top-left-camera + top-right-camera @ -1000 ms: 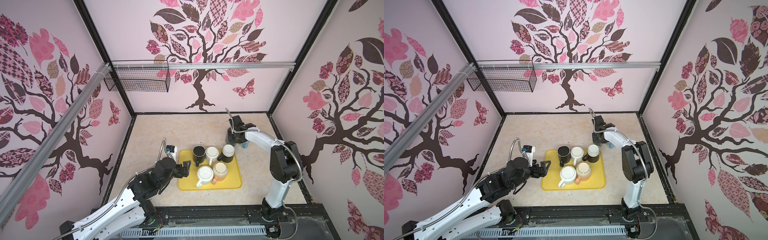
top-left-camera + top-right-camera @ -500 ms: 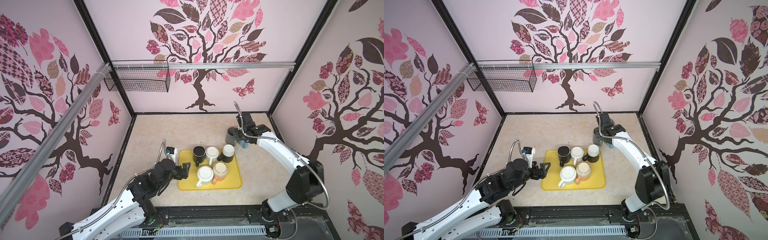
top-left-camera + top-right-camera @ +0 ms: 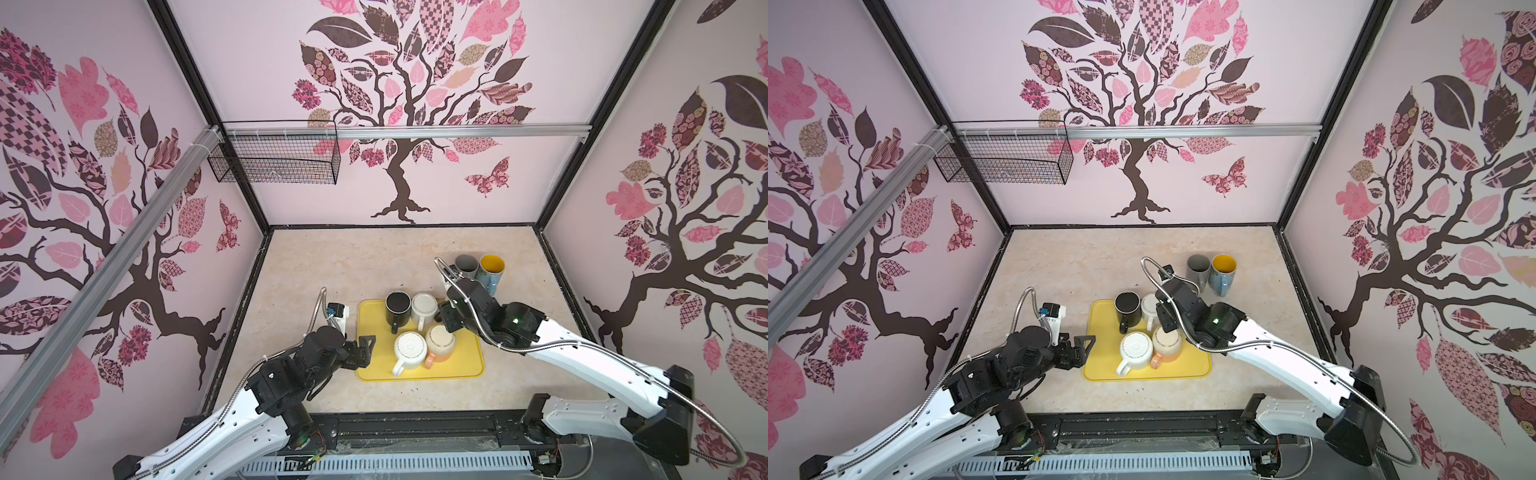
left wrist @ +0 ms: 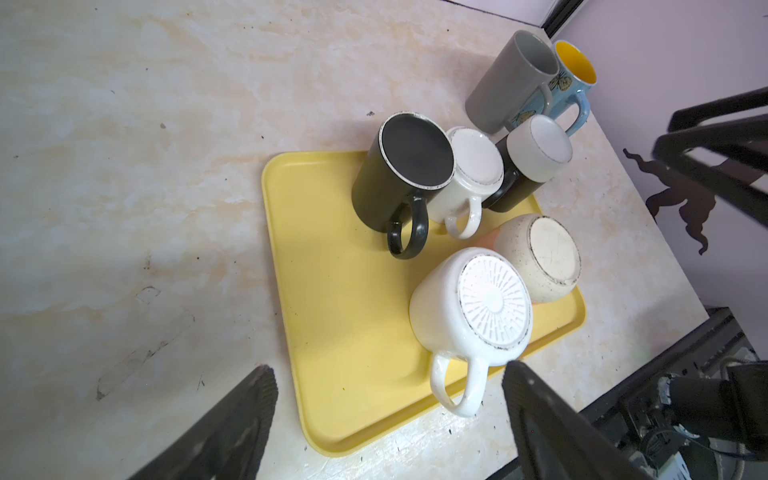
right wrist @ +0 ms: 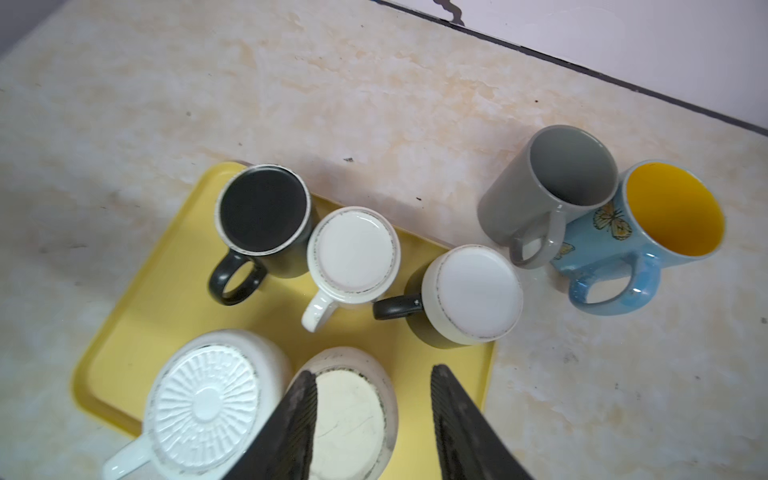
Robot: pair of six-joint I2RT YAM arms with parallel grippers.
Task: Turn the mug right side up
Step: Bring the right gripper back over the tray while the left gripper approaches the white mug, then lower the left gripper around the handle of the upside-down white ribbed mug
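Several mugs stand base up on the yellow tray (image 3: 457, 365): a white ribbed-base mug (image 3: 410, 349), a speckled cream mug (image 5: 349, 411), a small white mug (image 5: 353, 249) and a black mug with a white base (image 5: 473, 291). That last one is hidden under my right arm in both top views. A black mug (image 3: 397, 305) shows a dark top face ringed in white. My right gripper (image 5: 372, 374) hangs open above the speckled mug's edge, holding nothing. My left gripper (image 4: 388, 370) is wide open over the tray's near left corner, by the ribbed mug's handle (image 4: 457, 386).
A grey mug (image 3: 466, 264) and a blue mug with a yellow inside (image 3: 491, 268) stand upright, touching, on the table behind the tray at the right. A wire basket (image 3: 274, 158) hangs on the back wall. Walls close in the table on three sides.
My right gripper has drawn away from the grey mug at the back right and come over the tray's right side, its jaws wider. The left gripper has barely moved.
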